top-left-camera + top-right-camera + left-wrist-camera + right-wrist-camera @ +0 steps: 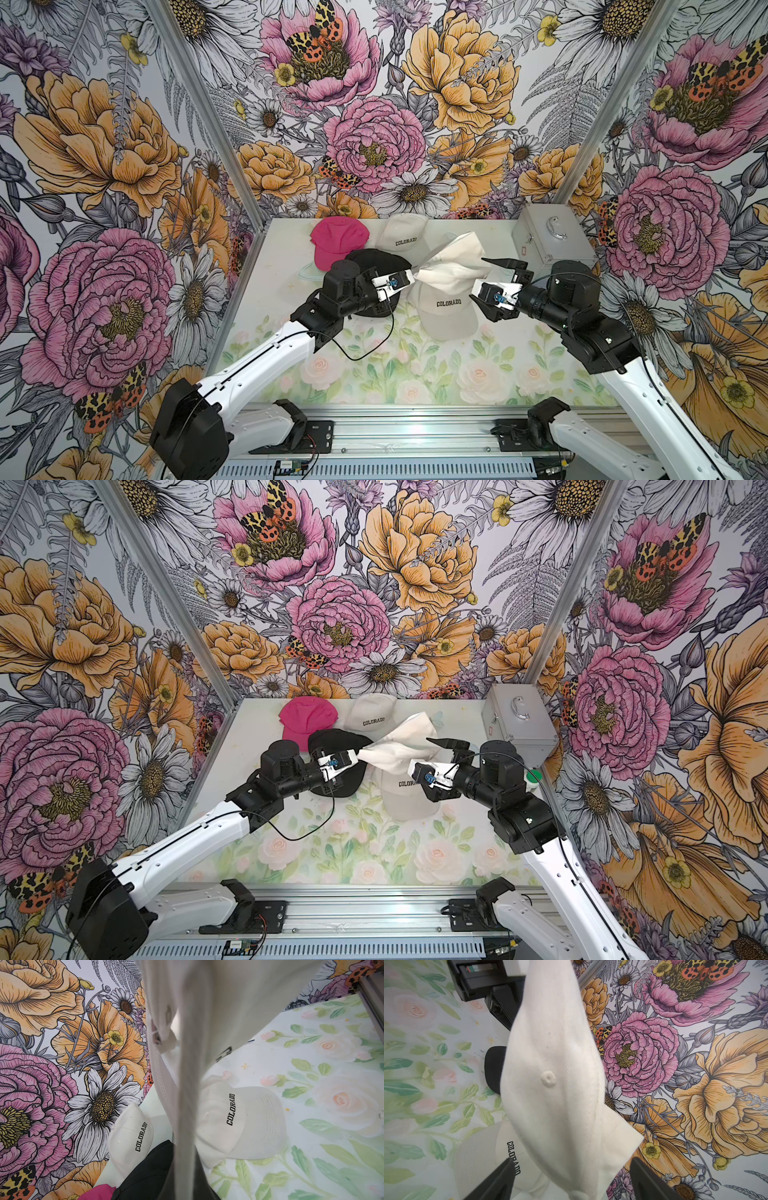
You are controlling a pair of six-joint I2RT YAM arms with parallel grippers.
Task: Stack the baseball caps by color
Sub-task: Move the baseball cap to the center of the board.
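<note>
Clearly, right wrist view shows right hand agape around cap left hand pinches.

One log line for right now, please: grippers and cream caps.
left gripper: shut on held cream cap, lifted | right gripper: open, jaws flanking its free end | lying cream cap: beneath it | cream stack: not yet made

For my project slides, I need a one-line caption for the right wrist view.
Raised cream cap between the fingers of the open right gripper, a COLORADO cap lying on the table below.
</note>
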